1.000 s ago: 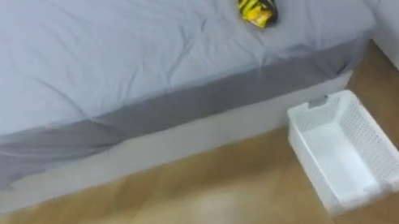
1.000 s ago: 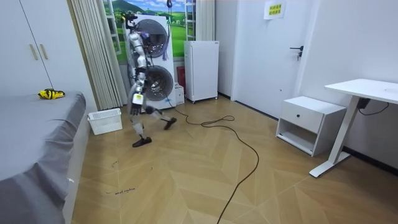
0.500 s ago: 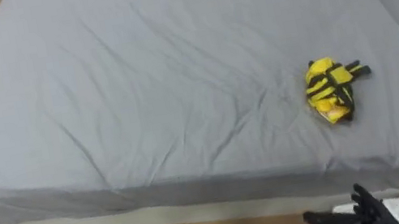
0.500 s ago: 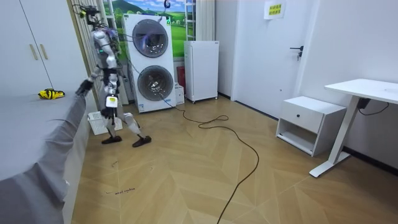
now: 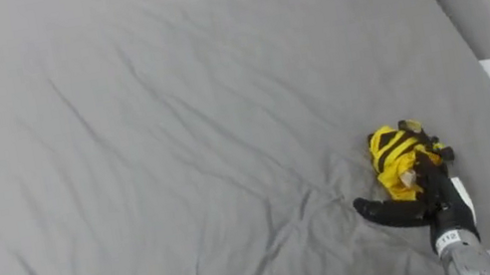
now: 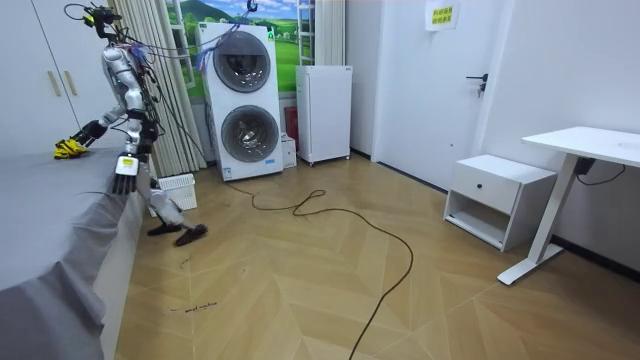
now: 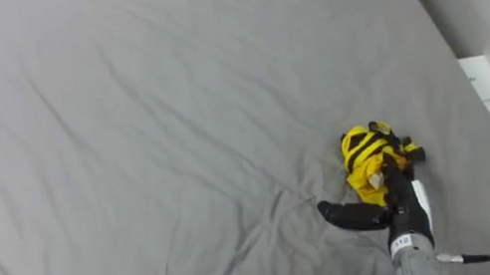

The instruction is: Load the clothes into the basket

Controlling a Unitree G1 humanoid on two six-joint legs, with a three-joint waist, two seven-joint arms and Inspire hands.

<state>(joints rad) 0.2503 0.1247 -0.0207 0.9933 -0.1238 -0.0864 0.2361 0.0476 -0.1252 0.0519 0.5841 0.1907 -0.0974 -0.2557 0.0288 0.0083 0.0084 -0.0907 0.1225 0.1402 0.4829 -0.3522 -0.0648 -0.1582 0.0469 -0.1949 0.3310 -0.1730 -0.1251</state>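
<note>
One crumpled, yellow-black striped garment (image 5: 391,154)

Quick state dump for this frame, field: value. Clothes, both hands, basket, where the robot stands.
clothes: yellow and black clothes, bunched on the grey bed, near its right side
right hand: open, fingers on the clothes, thumb spread over the sheet
left hand: hangs at the bed's edge
basket: white basket on the floor by the robot's legs
robot: stands at the bed, right arm reaching over it
task: clothes not yet lifted
</note>
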